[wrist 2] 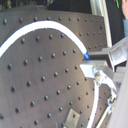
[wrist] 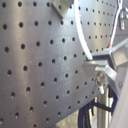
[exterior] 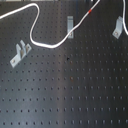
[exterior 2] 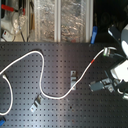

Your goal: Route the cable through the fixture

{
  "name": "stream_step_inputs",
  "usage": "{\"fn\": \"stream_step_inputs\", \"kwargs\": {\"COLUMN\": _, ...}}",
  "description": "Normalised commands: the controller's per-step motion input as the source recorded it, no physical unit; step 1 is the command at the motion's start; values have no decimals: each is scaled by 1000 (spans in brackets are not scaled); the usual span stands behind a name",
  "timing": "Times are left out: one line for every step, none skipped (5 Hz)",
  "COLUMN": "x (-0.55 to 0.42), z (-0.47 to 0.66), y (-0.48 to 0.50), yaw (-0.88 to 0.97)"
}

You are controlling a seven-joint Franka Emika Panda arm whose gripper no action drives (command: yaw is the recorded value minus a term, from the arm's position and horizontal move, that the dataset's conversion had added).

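The white cable (exterior: 50, 46) snakes across the black perforated board (exterior: 65, 90), with its red band (exterior: 90, 10) near the far end. It runs close by the middle grey clip (exterior: 70, 22) but sits in none of the clips. The other clips stand at the first exterior view's left (exterior: 20, 52) and right (exterior: 118, 26). In the second exterior view my gripper (exterior 2: 108, 50) is partway along the cable, just past the red band (exterior 2: 95, 60). Both wrist views show the cable (wrist 2: 45, 22) running into my closed fingers (wrist 2: 102, 60). My gripper is outside the first exterior view.
The arm's white body (exterior 2: 120, 70) hangs over the board's right side, above the right clip (exterior 2: 99, 85). Bins and clutter (exterior 2: 60, 20) stand behind the board's far edge. A clip (wrist: 62, 6) shows in the first wrist view.
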Motion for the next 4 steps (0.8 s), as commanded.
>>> {"fn": "stream_step_inputs", "kwargs": {"x": -34, "z": 1, "y": -21, "yaw": 0}}
{"fn": "stream_step_inputs", "kwargs": {"x": -114, "z": -15, "y": -65, "yaw": 37}}
{"fn": "stream_step_inputs", "kwargs": {"x": -263, "z": -28, "y": -366, "yaw": 9}}
{"fn": "stream_step_inputs", "kwargs": {"x": 65, "z": -1, "y": -72, "yaw": 91}}
